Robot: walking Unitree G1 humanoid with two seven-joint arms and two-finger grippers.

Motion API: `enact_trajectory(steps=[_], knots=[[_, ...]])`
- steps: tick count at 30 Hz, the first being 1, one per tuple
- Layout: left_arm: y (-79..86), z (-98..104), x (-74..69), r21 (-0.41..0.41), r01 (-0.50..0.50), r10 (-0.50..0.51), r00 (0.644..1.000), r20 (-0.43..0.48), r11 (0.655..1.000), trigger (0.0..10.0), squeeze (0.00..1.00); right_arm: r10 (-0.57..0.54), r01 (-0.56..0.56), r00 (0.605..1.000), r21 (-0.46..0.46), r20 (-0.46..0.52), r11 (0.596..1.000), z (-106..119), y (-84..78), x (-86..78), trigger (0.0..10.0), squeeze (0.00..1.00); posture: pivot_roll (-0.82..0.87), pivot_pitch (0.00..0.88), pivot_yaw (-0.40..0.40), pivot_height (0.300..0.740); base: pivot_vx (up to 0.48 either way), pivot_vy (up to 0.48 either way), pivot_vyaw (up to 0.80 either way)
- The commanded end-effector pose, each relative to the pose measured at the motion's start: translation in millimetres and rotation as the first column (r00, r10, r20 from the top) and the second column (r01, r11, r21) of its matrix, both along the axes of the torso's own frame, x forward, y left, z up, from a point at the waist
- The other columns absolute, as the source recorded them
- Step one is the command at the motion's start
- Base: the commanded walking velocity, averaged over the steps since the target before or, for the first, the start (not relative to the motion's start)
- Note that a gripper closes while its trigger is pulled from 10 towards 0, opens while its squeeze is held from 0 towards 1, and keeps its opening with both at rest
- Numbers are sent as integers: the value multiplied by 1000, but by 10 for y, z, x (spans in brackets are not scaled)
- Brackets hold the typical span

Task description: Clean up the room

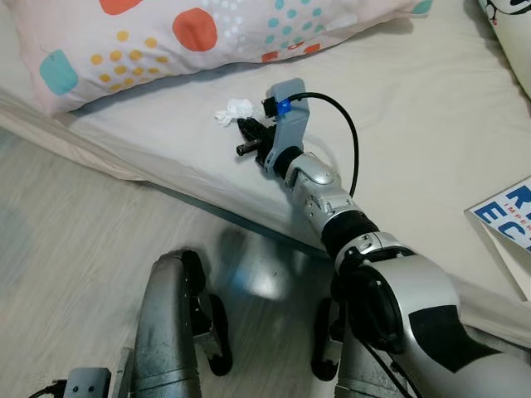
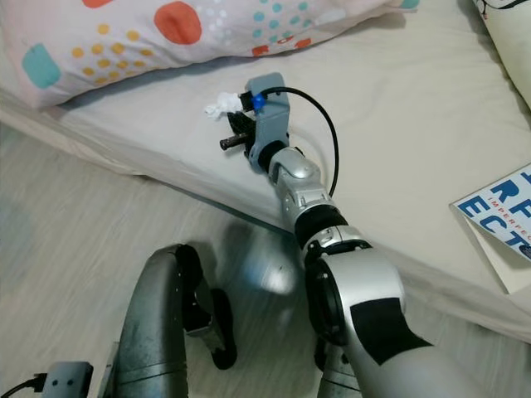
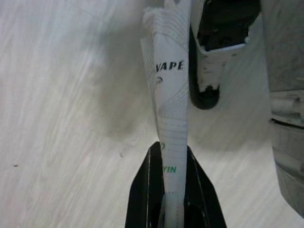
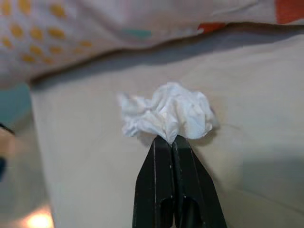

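A crumpled white tissue [image 1: 235,110] lies on the cream bed sheet [image 1: 415,108] just in front of a dotted pillow [image 1: 166,41]. My right arm reaches out over the bed edge. Its gripper [image 4: 170,140] is shut, with the fingertips pinching the near edge of the tissue [image 4: 166,114]. My left arm [image 1: 166,332] hangs low over the floor. Its gripper [image 3: 173,190] is shut on a flat white packet [image 3: 171,95] printed with "VAPE", which sticks out past the fingers.
Pale wood floor [image 1: 83,232] runs along the bed's near edge. A blue and white booklet [image 1: 510,215] lies on the bed at the right. A second pillow [image 1: 510,33] sits at the far right corner.
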State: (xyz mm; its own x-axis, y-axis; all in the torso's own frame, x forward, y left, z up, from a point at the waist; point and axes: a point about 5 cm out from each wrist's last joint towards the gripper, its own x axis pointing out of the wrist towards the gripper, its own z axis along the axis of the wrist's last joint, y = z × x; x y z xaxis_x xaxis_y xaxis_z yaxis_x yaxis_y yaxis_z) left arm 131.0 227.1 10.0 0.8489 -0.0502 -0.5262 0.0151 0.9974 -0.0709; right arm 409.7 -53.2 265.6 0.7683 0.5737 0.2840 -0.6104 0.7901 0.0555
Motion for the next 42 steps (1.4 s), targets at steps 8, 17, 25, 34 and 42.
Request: enact_trajectory(steps=[8, 17, 25, 34, 42], knots=[[87, 130, 673, 11, -63, 60, 979, 194, 998, 10000, 0, 111, -124, 992, 245, 64, 962, -86, -130, -96, 0, 0, 172, 569, -19, 477, 0, 0, 0], [389, 368, 1294, 79, -190, 158, 940, 302, 979, 10000, 0, 40, -41, 999, 258, 10, 965, -497, -125, -343, 0, 0, 81, 407, -39, 477, 0, 0, 0], [654, 556, 1578, 183, -277, 205, 919, 337, 943, 10000, 0, 102, -82, 992, 233, -75, 969, -839, -128, -597, 0, 0, 52, 316, -27, 482, 0, 0, 0], [499, 712, 1862, 60, -277, 229, 882, 412, 959, 10000, 0, 77, -49, 992, 249, -103, 967, -841, -286, -639, 0, 0, 31, 216, -20, 512, 0, 0, 0], [-46, 779, 2135, -107, -112, 147, 893, 426, 988, 10000, 0, 66, -24, 974, 195, -215, 980, -1163, -280, -740, 0, 0, 16, 135, -10, 537, 0, 0, 0]])
